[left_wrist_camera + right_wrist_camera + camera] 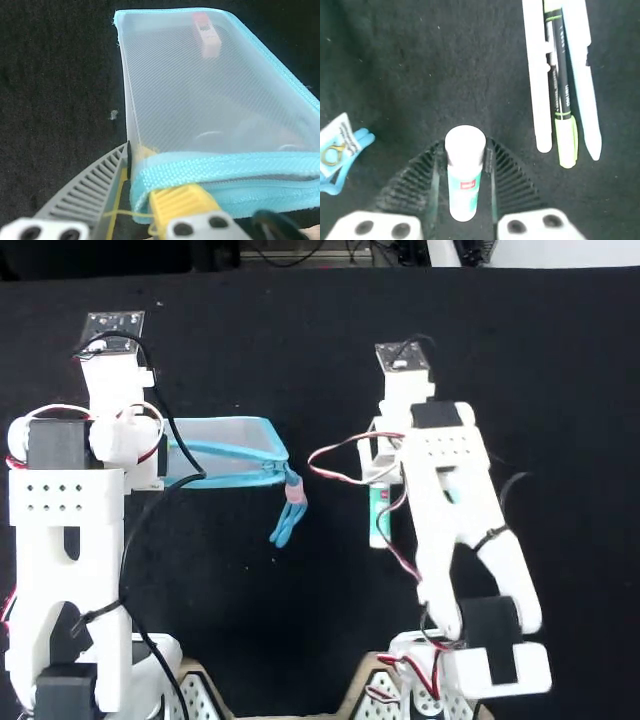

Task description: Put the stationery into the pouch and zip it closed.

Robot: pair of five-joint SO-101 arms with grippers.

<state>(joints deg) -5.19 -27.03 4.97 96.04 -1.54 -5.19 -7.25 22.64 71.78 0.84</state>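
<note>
**On the table, a grip at each end of the job**

Beside the pouch [225, 450] over the black table [300, 340], its blue and pink zip pull [290, 508] trails toward the near edge, between the two arms. We see the pouch held up with its long axis across the table. Its zipper band runs along the near side, and the pull end points toward the right arm. The left gripper [137, 172] has its fingers [95, 187] clenched on the pouch's other end, at the corner by the zipper. The right gripper [465, 150] grasps a glue stick [465, 172] that hangs just above the table, its white cap up between the fingertips. Two white pens [537, 75] and a green highlighter [562, 100] lie side by side, apart from the stick. In the high view the right arm covers them. Through the mesh we make out one small pink-and-white piece [206, 35]. The darker shapes near the zipper are unclear, and we cannot tell whether the zipper is open.
</note>
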